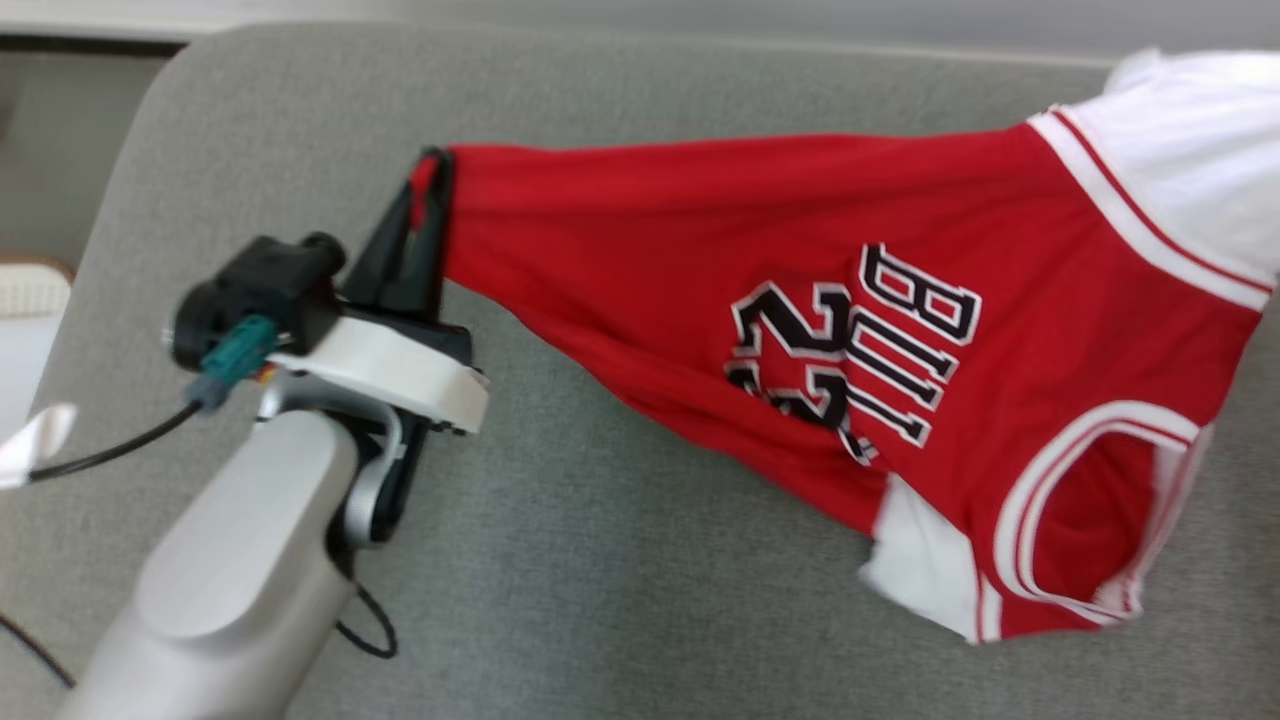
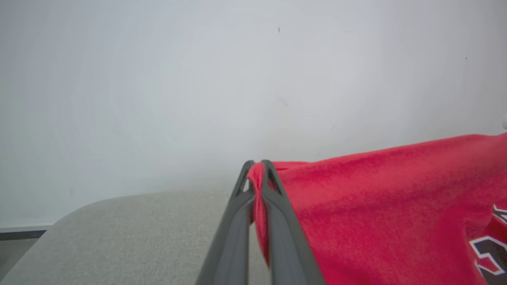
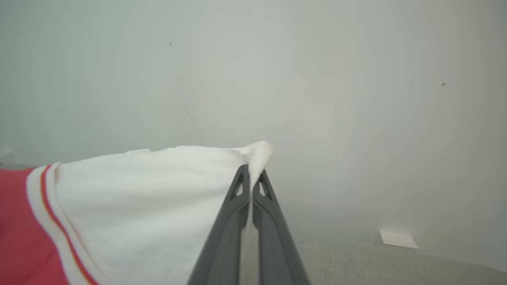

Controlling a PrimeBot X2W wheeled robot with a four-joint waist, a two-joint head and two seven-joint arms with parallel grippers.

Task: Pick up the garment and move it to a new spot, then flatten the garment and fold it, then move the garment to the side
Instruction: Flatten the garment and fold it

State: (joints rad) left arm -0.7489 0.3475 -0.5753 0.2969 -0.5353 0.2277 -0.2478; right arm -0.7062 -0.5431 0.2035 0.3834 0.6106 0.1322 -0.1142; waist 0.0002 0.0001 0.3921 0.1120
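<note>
The garment (image 1: 800, 330) is a red basketball jersey with white sleeves, black-and-white lettering and white-trimmed armholes. It hangs stretched above the grey cushioned surface (image 1: 600, 600). My left gripper (image 1: 432, 170) is shut on the garment's red hem corner at the upper left; in the left wrist view the fingertips (image 2: 256, 168) pinch the red cloth (image 2: 376, 198). My right gripper (image 3: 250, 174) is shut on the white sleeve edge (image 3: 158, 198), which bulges just past the fingertips. In the head view that white sleeve (image 1: 1190, 150) reaches the top right corner.
A pale wall (image 2: 237, 79) stands behind the grey surface. A black cable (image 1: 100, 455) runs from my left wrist to the left edge. A white object (image 1: 25, 330) sits at the far left. A small white plate (image 3: 398, 238) lies at the wall's base.
</note>
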